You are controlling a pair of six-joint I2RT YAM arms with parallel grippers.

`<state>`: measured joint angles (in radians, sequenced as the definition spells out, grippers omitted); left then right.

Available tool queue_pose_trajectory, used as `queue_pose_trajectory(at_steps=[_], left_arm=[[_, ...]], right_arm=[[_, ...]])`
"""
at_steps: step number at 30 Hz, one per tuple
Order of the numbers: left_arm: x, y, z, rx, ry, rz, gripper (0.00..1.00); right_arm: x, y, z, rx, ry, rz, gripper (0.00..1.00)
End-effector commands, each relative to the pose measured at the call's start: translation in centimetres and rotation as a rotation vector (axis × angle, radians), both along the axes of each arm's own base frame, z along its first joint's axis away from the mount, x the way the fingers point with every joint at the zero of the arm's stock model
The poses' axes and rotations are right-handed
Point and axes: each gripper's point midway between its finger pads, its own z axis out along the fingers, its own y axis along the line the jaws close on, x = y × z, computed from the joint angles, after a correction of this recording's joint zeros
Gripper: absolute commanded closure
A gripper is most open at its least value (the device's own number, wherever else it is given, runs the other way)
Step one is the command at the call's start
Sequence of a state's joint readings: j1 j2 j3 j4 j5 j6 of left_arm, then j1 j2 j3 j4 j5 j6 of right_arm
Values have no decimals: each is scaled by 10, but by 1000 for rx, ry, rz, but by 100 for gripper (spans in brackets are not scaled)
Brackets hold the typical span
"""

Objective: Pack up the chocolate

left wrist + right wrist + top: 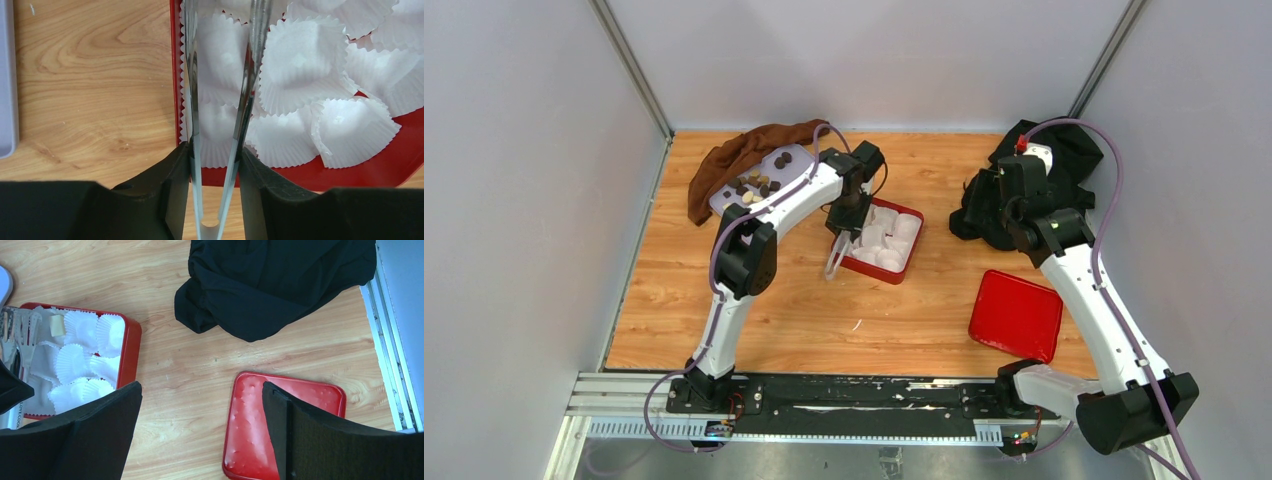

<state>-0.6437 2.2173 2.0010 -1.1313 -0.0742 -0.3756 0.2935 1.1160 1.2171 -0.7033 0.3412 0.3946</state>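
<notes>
The left gripper (216, 160) is clamped on a pair of clear plastic tongs (245, 90), its black fingers (175, 175) pressing the two arms inward. The tongs reach out over the near left part of a red box (380, 160). They pass above the white fluted paper cups (300, 60) that crowd the box.

In the right wrist view, one cream piece (57, 325) of chocolate sits among the cups at the far left corner of the box, just beside the tong tips. Whether the tips touch it is hard to tell from that angle.

The rest of the chocolate (759, 183) (mostly dark brown bites, a few pale) lies scattered on a pale lilac tray (724, 203). The tray is left of the box and a little beyond it. A brown cloth (744, 150) is bunched against the tray's far side, farther from the box.

The right gripper (202, 420) hangs well to the right of the box with its jaws spread wide and nothing between them. Below it and to the right of the box, on the near side, a red lid (1016, 315) lies flat on the wooden table (824, 320). To the right of the box on the far side, a black cloth (1064, 150) sits crumpled.
</notes>
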Motion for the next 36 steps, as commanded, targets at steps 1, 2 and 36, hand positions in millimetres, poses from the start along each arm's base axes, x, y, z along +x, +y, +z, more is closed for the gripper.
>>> queue_pose_trajectory(at_steps=[1,2,36], left_arm=[[9,-9,31,-53,-73,8,62],[8,-9,43,-68,-94,9,64],[-34,95,-38,-39,-252,136,27]], right_arm=[[-4,-6,-3,-19,16,-12,6],[-3,-6,-2,-19,16,-11,6],[10,4,-7,-18,48,29,6]])
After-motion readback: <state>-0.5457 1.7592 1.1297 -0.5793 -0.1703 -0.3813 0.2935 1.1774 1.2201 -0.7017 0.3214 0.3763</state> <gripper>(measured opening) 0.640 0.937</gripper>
